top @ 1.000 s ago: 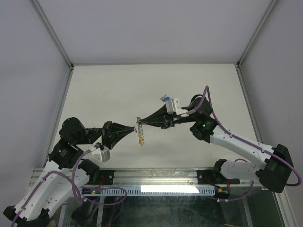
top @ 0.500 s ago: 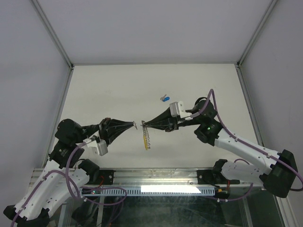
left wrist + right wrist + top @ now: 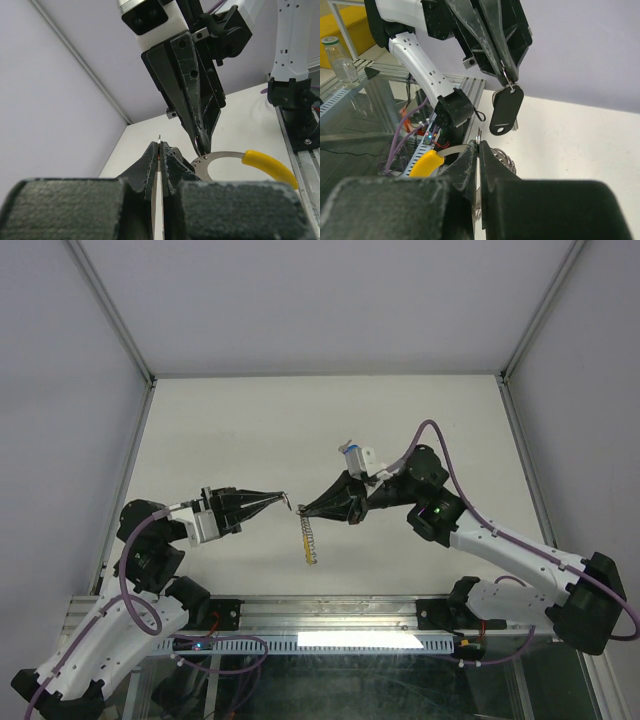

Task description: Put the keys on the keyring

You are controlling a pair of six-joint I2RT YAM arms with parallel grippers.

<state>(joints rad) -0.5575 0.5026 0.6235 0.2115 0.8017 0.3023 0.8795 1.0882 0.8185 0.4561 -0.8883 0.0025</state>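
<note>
Silver keyring (image 3: 311, 539) hangs clamped in rt claw (image 3: 304, 510); lt claw (image 3: 287, 501) pinches black tag (image 3: 506, 110); arms raised, tips nearly meeting.

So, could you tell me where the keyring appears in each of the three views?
Top external: keyring hangs at centre, below the right gripper.
Left wrist: keyring lower right, yellow segment rightmost.
Right wrist: keyring lower left, down-left of the black tag.
Shared landmark: the right gripper, shut on it.
</note>
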